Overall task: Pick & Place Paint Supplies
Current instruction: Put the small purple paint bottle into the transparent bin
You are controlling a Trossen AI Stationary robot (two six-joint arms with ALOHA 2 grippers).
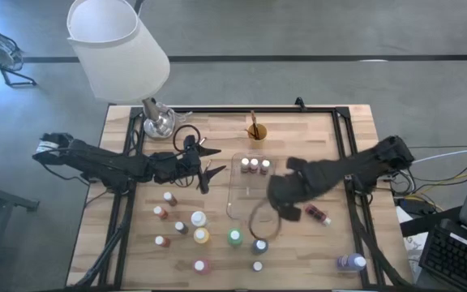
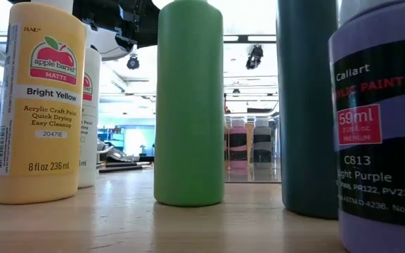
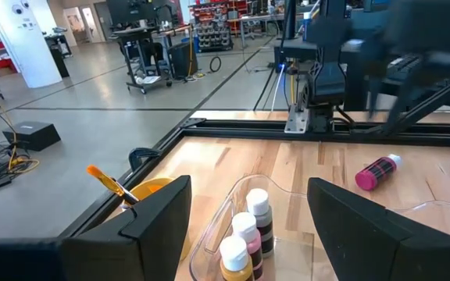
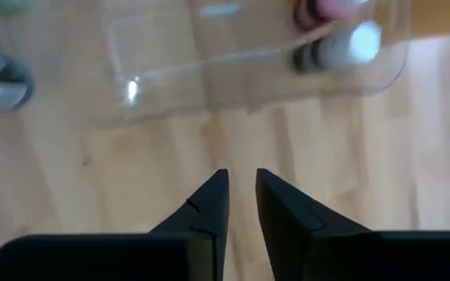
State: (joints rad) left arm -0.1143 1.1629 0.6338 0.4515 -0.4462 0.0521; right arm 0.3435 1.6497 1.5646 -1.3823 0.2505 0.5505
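The right gripper (image 1: pixel 287 188) is a smear in the high view, hiding part of the tray (image 1: pixel 237 193) beneath it. At the top right of its wrist view, the tray's bottles (image 4: pixel 336 43) blur together. In the low view, the purple bottle (image 2: pixel 382 119) is cut off.

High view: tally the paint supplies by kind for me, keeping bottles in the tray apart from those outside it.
In the tray: 3 bottles
Standing on the table outside it: 11 bottles
Lying on the table: 1 pink bottle
In the cup: a few brushes
Total: 15 bottles, plus the brushes
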